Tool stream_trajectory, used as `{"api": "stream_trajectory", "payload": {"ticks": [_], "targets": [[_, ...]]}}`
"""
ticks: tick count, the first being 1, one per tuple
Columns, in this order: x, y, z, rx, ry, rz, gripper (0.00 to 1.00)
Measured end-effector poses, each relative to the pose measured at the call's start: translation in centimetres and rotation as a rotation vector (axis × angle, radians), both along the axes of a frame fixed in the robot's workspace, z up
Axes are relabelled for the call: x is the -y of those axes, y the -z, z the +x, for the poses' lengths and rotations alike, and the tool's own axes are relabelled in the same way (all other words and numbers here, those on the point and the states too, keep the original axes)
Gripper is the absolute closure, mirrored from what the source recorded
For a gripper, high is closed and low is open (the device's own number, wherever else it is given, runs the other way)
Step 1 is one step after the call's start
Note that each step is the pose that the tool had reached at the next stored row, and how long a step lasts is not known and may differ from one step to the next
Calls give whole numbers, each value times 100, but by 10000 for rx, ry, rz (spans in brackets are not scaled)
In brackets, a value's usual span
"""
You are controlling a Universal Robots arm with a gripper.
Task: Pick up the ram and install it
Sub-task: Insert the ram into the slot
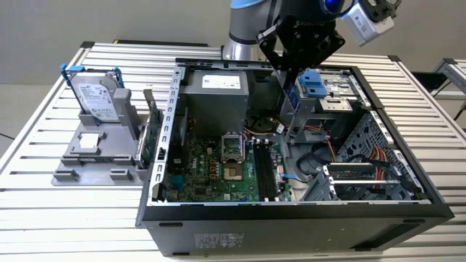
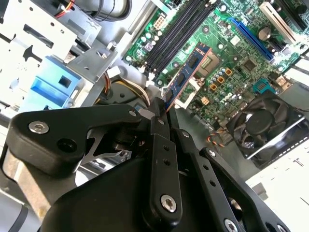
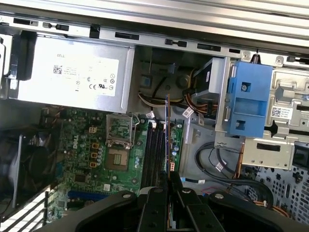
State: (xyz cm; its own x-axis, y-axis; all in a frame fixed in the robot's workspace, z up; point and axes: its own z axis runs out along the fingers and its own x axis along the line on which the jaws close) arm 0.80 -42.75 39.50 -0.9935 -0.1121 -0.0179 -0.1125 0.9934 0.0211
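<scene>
My gripper [image 2: 164, 113] is clamped on the ram [image 2: 188, 72], which I hold by one end so that the stick juts out from my fingertips over the open computer case [image 1: 291, 210]. In the first wrist view the ram [image 3: 167, 130] shows edge-on as a thin line above the black memory slots [image 3: 153, 154] on the green motherboard [image 3: 96, 164], clear of them and not seated. Beside the slots sits the processor socket [image 3: 118, 145]; the grey power supply [image 3: 72, 72] walls one side and the blue drive bracket [image 3: 248, 104] the other. In the exterior view my arm hangs over the case's far edge, gripper [image 1: 295, 68] pointing down.
</scene>
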Motion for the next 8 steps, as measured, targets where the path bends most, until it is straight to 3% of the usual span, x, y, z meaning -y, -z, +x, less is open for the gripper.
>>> {"api": "stream_trajectory", "payload": {"ticks": [4, 8], "targets": [[2, 18, 3, -17, 5, 2, 100], [17, 33, 23, -78, 8, 1, 100]]}}
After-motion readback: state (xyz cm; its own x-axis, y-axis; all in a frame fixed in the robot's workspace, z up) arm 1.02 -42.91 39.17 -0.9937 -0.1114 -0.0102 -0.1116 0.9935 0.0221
